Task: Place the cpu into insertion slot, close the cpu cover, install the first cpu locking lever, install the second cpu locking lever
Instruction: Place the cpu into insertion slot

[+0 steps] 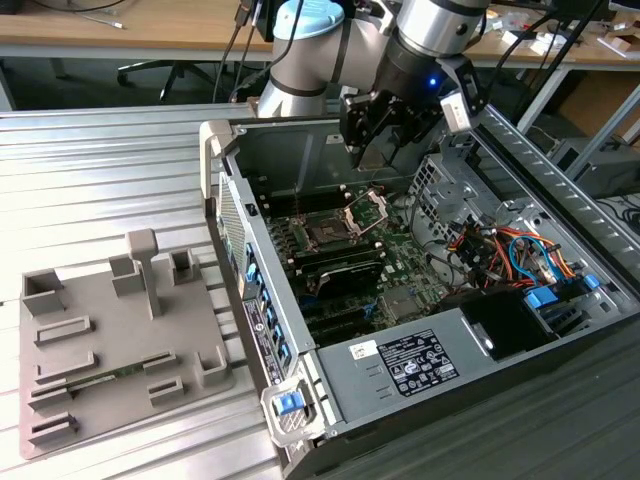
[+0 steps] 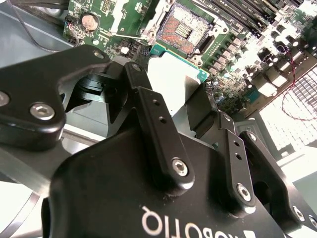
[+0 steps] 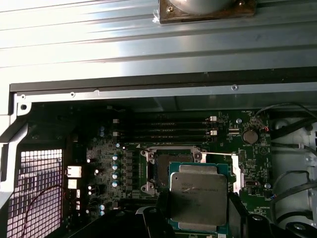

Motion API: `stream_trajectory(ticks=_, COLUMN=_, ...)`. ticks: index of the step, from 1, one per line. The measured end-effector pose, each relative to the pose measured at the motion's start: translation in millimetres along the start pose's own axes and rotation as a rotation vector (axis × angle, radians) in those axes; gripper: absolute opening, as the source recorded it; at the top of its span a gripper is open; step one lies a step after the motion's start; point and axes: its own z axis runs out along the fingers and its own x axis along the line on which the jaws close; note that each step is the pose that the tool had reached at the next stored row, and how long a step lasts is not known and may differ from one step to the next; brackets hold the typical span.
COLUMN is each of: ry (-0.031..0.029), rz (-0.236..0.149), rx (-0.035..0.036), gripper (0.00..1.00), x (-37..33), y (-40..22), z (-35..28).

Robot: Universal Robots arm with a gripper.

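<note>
Silver arm (image 1: 432, 25), blue joint cap (image 1: 303, 14), black screwed end effector (image 1: 372, 150)

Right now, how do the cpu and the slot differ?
The cpu has a silver-grey metal top; the slot is dark-centred and empty. The cpu hangs clamped in the gripper above the board; the slot sits fixed on it, cover open. Both are square.

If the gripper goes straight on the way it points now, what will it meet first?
Probably the insertion slot, through the cpu it grips: the gripper points down at the motherboard, and the cpu seems partly over the slot. The raised cpu cover beside it may come first; depth is unclear.
</note>
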Motion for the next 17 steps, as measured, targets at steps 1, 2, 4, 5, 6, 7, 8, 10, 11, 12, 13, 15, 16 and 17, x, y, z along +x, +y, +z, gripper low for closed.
stream_trajectory(ticks=1, ry=0.0, rz=0.0, rx=0.0, gripper=0.55, x=0.0, y=0.0, z=0.2)
stream_trajectory(ticks=2, ry=0.0, rz=0.0, rx=0.0, gripper=0.55, x=0.0, y=0.0, z=0.4)
stream_trajectory(ticks=4, ry=0.0, rz=0.0, rx=0.0, gripper=0.55, x=0.0, y=-0.1, z=0.7)
stream_trajectory(ticks=5, ry=0.0, rz=0.0, rx=0.0, gripper=0.55, x=0.0, y=-0.1, z=1.0)
stream_trajectory(ticks=6, ry=0.0, rz=0.0, rx=0.0, gripper=0.55, x=0.0, y=-0.1, z=1.2)
stream_trajectory(ticks=7, ry=0.0, rz=0.0, rx=0.0, gripper=0.55, x=0.1, y=-0.1, z=1.3)
stream_trajectory(ticks=8, ry=0.0, rz=0.0, rx=0.0, gripper=0.55, x=0.1, y=-0.2, z=1.6)
stream_trajectory(ticks=10, ry=0.0, rz=0.0, rx=0.0, gripper=0.55, x=0.1, y=-0.2, z=1.9)
stream_trajectory(ticks=11, ry=-0.0001, rz=0.0, rx=0.0, gripper=0.55, x=0.1, y=-0.2, z=2.0)
stream_trajectory(ticks=12, ry=-0.0001, rz=0.0, rx=0.0, gripper=0.55, x=0.1, y=-0.3, z=2.2)
stream_trajectory(ticks=13, ry=0.0, rz=0.0, rx=-0.0001, gripper=0.55, x=0.1, y=-0.3, z=2.5)
stream_trajectory(ticks=15, ry=0.0, rz=0.0, rx=0.0, gripper=0.55, x=0.1, y=-0.4, z=3.7)
stream_trajectory(ticks=16, ry=0.0, rz=0.0, rx=0.0, gripper=0.55, x=0.1, y=-0.5, z=5.1)
stream_trajectory(ticks=17, ry=0.0, rz=0.0, rx=0.0, gripper=0.55, x=0.1, y=-0.5, z=5.2)
